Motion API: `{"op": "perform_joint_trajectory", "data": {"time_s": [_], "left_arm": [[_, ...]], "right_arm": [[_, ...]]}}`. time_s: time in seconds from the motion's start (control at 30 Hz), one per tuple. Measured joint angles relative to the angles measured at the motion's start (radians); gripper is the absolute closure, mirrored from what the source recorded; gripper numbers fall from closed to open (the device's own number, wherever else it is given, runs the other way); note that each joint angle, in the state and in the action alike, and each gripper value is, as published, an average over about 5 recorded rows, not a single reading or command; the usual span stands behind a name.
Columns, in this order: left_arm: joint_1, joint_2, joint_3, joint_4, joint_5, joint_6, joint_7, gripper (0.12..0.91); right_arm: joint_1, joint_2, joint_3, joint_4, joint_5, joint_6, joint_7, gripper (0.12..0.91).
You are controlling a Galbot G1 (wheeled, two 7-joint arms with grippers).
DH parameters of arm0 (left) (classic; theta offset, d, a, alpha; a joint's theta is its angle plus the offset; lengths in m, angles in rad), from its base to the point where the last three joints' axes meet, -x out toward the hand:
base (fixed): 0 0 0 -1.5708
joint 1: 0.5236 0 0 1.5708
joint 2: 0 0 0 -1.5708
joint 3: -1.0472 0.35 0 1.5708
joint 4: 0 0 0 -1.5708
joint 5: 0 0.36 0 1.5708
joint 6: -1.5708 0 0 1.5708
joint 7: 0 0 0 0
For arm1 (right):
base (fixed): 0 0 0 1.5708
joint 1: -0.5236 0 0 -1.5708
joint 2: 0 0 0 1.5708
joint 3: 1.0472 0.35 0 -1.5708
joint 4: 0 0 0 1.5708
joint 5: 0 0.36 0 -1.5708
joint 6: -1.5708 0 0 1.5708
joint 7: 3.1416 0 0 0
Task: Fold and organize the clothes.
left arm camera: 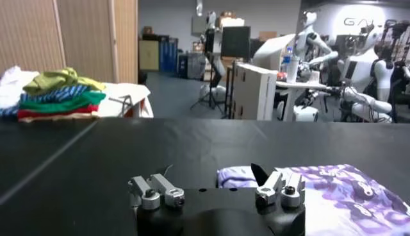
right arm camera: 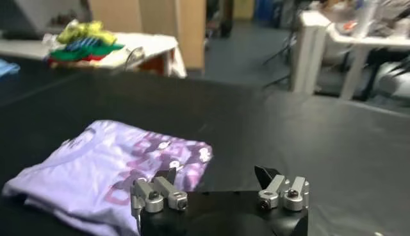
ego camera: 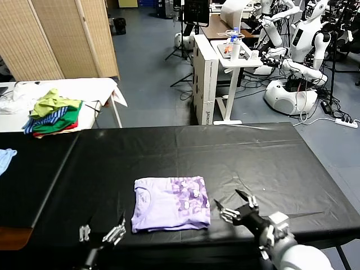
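Observation:
The lavender T-shirt [ego camera: 170, 203] lies folded into a flat rectangle on the black table [ego camera: 259, 157], near the front edge, with its darker purple dotted print facing up. My left gripper [ego camera: 102, 229] is open and empty, well above the table just off the shirt's front left corner. My right gripper [ego camera: 229, 201] is open and empty, just off the shirt's right edge. The shirt shows beyond the open fingers in the left wrist view [left arm camera: 339, 186] and in the right wrist view [right arm camera: 109, 160]. Neither gripper touches it.
A pile of green, blue-striped and red garments [ego camera: 53, 115] sits on a white table [ego camera: 95, 87] behind the far left corner. A light blue cloth [ego camera: 5, 157] lies at the table's left edge. A white cabinet [ego camera: 206, 76] and parked robots [ego camera: 292, 84] stand beyond.

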Motion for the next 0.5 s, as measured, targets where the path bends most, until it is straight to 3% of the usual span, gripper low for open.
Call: {"op": "perform_joint_trajectory", "data": {"time_s": [0.27, 0.5], "left_arm": [[0.072, 0.002, -0.003, -0.047, -0.006, 0.013, -0.001, 0.123], [0.096, 0.001, -0.003, -0.055, -0.003, 0.019, -0.002, 0.123]], "right_arm": [[-0.24, 0.049, 0.144, 0.014, -0.086, 0.226, 0.005, 0.118], [-0.37, 0.083, 0.176, 0.032, -0.142, 0.311, 0.022, 0.118]]}}
